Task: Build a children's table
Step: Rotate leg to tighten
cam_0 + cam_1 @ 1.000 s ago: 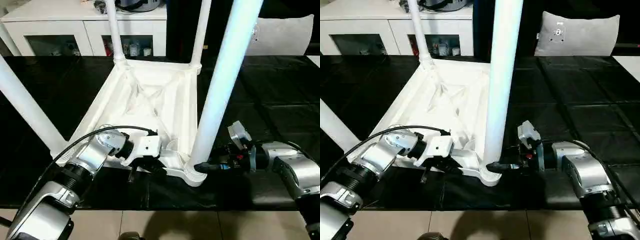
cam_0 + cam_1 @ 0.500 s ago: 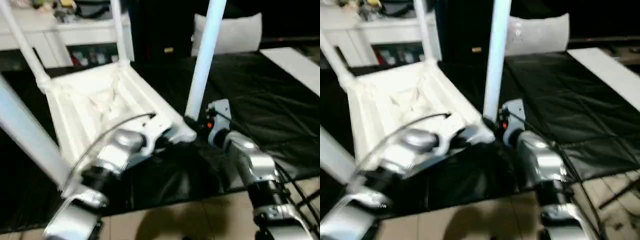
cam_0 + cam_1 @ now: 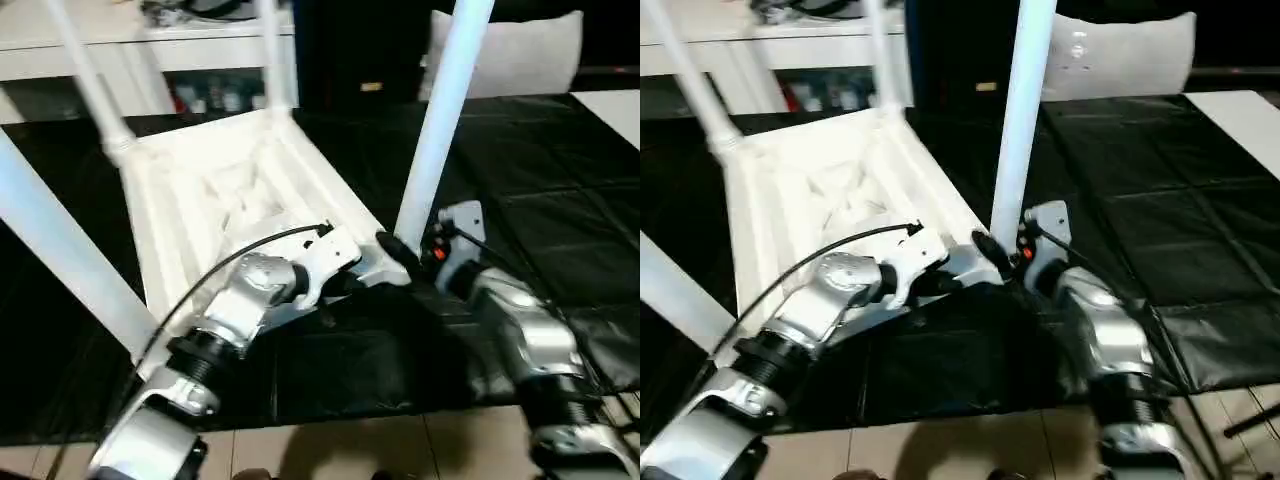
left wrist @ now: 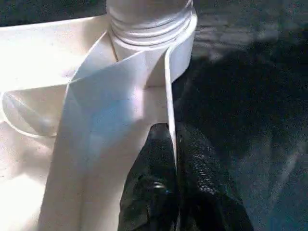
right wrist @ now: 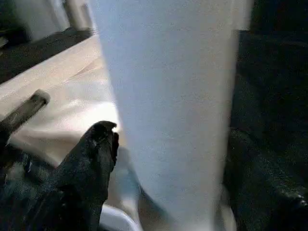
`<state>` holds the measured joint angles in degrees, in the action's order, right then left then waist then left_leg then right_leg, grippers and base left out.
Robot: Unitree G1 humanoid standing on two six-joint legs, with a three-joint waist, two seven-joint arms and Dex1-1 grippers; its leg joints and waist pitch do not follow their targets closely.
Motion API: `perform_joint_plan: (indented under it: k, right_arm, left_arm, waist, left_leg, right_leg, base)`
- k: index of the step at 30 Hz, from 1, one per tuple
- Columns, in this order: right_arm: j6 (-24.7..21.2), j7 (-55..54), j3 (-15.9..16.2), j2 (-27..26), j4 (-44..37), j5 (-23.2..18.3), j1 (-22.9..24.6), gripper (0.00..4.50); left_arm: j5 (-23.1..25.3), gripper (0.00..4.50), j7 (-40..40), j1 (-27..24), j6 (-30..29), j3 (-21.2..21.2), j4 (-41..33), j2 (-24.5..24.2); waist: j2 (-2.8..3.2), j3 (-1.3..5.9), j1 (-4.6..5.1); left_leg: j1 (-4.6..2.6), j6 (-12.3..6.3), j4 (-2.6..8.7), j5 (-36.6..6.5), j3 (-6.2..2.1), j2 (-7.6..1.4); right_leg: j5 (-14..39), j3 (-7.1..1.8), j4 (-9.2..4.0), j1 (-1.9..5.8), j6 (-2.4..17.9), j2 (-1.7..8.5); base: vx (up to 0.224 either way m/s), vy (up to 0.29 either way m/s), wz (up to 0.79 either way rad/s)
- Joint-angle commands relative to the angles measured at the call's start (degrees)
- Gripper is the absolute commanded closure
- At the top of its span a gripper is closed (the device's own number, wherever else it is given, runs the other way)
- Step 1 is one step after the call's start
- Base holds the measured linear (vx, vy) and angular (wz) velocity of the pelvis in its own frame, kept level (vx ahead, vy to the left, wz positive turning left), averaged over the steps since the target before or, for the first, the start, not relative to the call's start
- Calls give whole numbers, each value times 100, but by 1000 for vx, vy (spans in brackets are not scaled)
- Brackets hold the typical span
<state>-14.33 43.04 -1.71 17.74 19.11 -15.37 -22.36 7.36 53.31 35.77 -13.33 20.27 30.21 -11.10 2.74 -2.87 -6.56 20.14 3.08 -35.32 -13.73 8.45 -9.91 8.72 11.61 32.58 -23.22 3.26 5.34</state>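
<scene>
Lying upside down on the black-covered work table [image 3: 560, 180], the children's table top [image 3: 215, 215] is showing you its ribbed underside, with white legs rising from its corner sockets. The near right leg [image 3: 440, 120] is standing upright in the corner closest to your grippers; two far legs [image 3: 85, 75] are climbing toward the white cabinet [image 3: 130, 55] behind, and another leg [image 3: 50, 235] is slanting across the near left side.

Your left gripper [image 4: 174, 159] is pinching the thin rim wall of the top just beside that near right socket, one black finger on each side of the wall, the fingers pressed tight against it. Your right gripper [image 5: 163, 159] is straddling the near right leg low down, near the socket: one finger [image 5: 91, 159] is standing a little apart from the tube on one side, the other is sitting at the far side, so the jaws are looking spread around the leg rather than squeezing it.

A grey cushion [image 3: 520, 55] is resting at the back of the work table.
</scene>
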Motion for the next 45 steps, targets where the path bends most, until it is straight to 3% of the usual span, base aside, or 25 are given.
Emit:
perform_joint_plan:
  k: [1,3,6,10,13,14,16,19,24,31,40,44,45]
  right_arm:
    - [-14,599,97,277,-211,-116,63,61]
    - [-81,1090,176,567,-351,-224,133,50]
    - [-345,1763,303,958,-562,-392,187,14]
    - [-259,2213,527,1263,-636,-280,203,6]
    - [-180,2933,741,1526,-680,-331,193,6]
    - [-187,3037,763,1553,-690,-360,189,33]
    - [-215,3252,808,1596,-708,-443,173,41]
    - [-264,3401,849,1611,-732,-501,159,76]
    - [-386,3715,997,1544,-716,-648,181,114]
    - [-626,3934,1081,1599,-737,-740,229,167]
    - [-1246,3731,976,1467,-1088,-1096,358,229]
    - [-1238,2929,928,1129,-1080,-856,314,231]
    - [-1068,2112,880,790,-869,-477,193,232]
  left_arm:
    - [45,450,454,-43,298,252,-26,-195]
    - [36,450,699,-44,533,319,-18,-334]
    - [35,450,1141,-46,828,462,-12,-534]
    - [-9,450,1578,-58,1129,608,-62,-708]
    - [-189,450,2198,-93,1323,739,-250,-894]
    - [-204,450,2284,-95,1357,761,-272,-928]
    - [-217,450,2486,-94,1468,821,-306,-1021]
    - [-209,450,2609,-81,1555,858,-294,-1084]
    - [-212,450,2686,-48,1650,866,-250,-1115]
    - [-237,450,2706,-29,1686,856,-197,-1105]
    - [-304,450,2549,-84,1357,751,-200,-1037]
    - [-320,450,2143,-78,945,586,-196,-889]
    - [-342,450,1825,-54,627,450,-204,-744]
  waist:
    - [-71,411,-13]
    - [-92,408,-37]
    - [-102,424,-61]
    - [-108,440,-101]
    - [-111,461,-202]
    - [-102,459,-218]
    - [-129,457,-253]
    - [-115,448,-306]
    - [-140,447,-298]
    - [-137,463,-307]
    - [-156,452,-317]
    - [-153,421,-258]
    - [-149,406,-227]
  left_leg:
    - [14,-581,387,-215,-77,-375]
    - [2,-511,398,-412,-76,-362]
    - [19,-561,391,-325,-86,-376]
    - [28,-561,377,-171,-88,-377]
    - [35,-665,359,25,-86,-416]
    - [32,-684,358,23,-86,-422]
    - [28,-671,363,26,-82,-438]
    - [7,-606,374,-44,-77,-439]
    - [28,-520,377,-74,-72,-409]
    - [28,-549,363,63,-77,-415]
    - [25,-472,373,9,-65,-400]
    - [18,-312,392,-190,-54,-350]
    - [6,-245,391,-299,-42,-321]
  right_leg:
    - [1964,-468,-468,423,163,536]
    - [2158,-458,-501,435,39,520]
    - [2045,-467,-472,436,1,518]
    - [1889,-461,-434,429,74,523]
    - [1626,-486,-367,421,181,535]
    - [1607,-486,-365,413,208,533]
    - [1606,-491,-360,411,261,542]
    - [1795,-491,-387,407,233,549]
    - [1947,-477,-411,423,98,538]
    - [1795,-472,-389,414,95,527]
    - [2010,-462,-428,419,-58,522]
    - [2366,-423,-515,409,-179,518]
    - [2586,-398,-559,398,-278,504]
  base:
    - [0,0,0]
    - [0,0,0]
    - [0,0,0]
    - [0,0,0]
    - [0,0,0]
    - [0,0,0]
    - [0,0,0]
    - [0,0,0]
    - [0,0,0]
    - [0,0,0]
    - [0,0,0]
    - [0,0,0]
    - [0,0,0]
